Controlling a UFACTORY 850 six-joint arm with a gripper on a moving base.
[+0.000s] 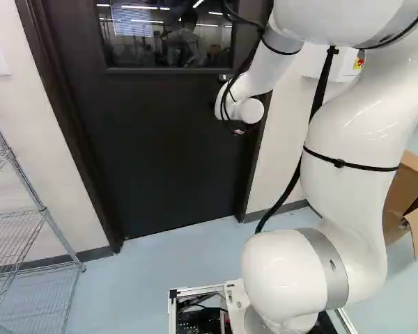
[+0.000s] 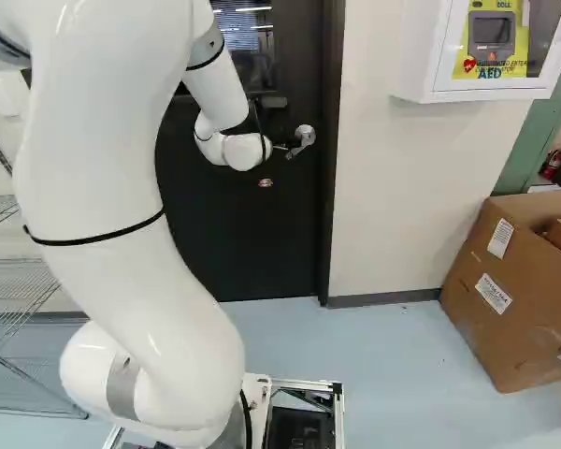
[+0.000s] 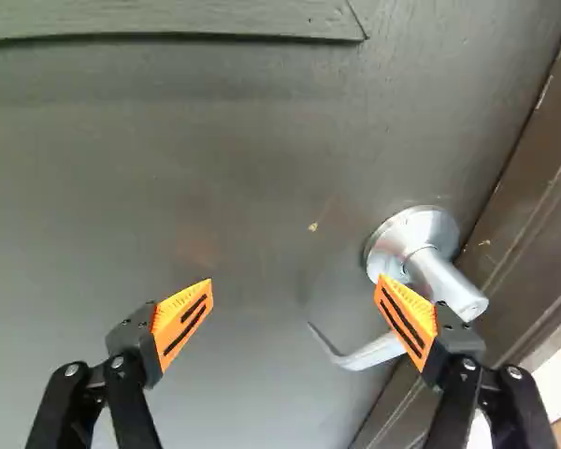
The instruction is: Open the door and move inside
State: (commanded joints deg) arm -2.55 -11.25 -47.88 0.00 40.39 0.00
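The dark door stands closed in its frame, with a window in its upper part. Part of my gripper shows beside the silver lever handle in the right base view; the wrist covers the rest. In the wrist view the gripper is open, its orange-padded fingers wide apart with nothing gripped. One finger overlaps the handle, hiding part of the lever; the lever's curved end reaches into the span between the fingers, beyond them. Whether that finger touches the handle, I cannot tell.
A wire shelf stands left of the door. Right of it are the door frame, a wall with a white AED cabinet, and a large cardboard box on the floor. Black cable runs along my arm.
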